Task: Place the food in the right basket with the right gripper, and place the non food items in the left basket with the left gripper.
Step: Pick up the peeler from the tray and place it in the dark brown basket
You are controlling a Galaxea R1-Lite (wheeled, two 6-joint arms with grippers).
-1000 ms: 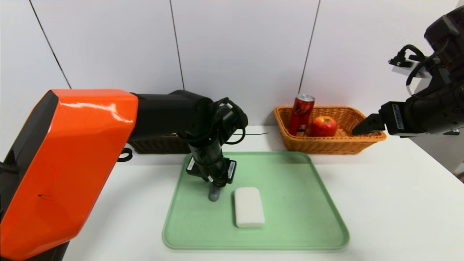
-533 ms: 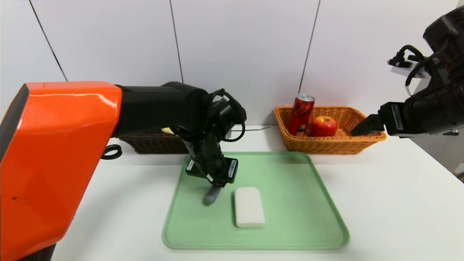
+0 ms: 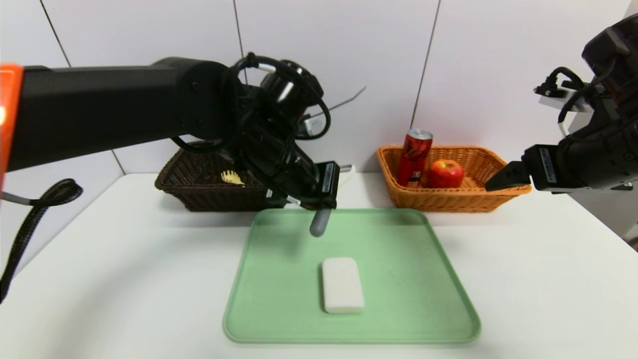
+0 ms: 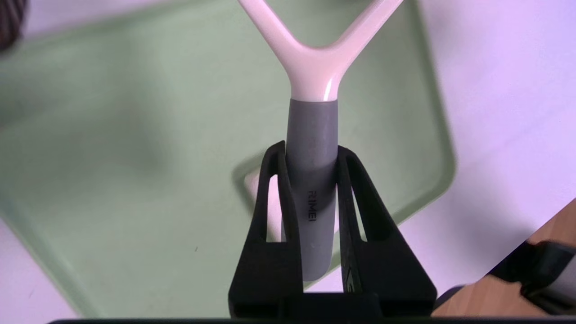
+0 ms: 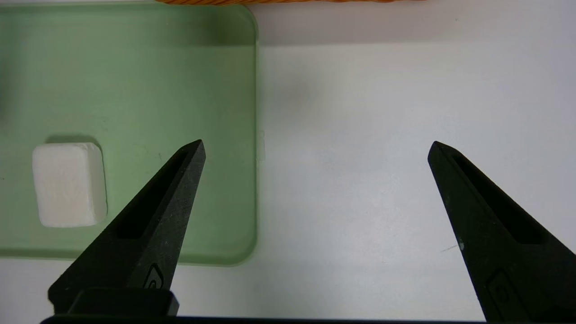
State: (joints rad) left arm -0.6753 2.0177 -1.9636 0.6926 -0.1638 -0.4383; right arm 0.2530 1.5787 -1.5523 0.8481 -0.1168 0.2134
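Note:
My left gripper (image 3: 319,209) is shut on the grey handle of a utensil (image 4: 310,189) with a white forked head (image 4: 315,67). It holds the utensil in the air above the far edge of the green tray (image 3: 448,259), the handle end (image 3: 319,227) pointing down. A white rectangular block (image 3: 342,285) lies flat on the tray's middle, also seen in the right wrist view as the block (image 5: 68,184). My right gripper (image 5: 316,145) hangs open and empty over the white table, in front of the right basket (image 3: 468,197).
The orange right basket holds a red can (image 3: 413,157) and a red apple (image 3: 444,173). The dark brown left basket (image 3: 199,194) sits behind the tray's left corner with a small yellow item (image 3: 231,176) in it. My left arm spans above that basket.
My left gripper finished shutting on the utensil's handle, lifted it off the tray and carried it up and towards the far side. The right arm has stayed still.

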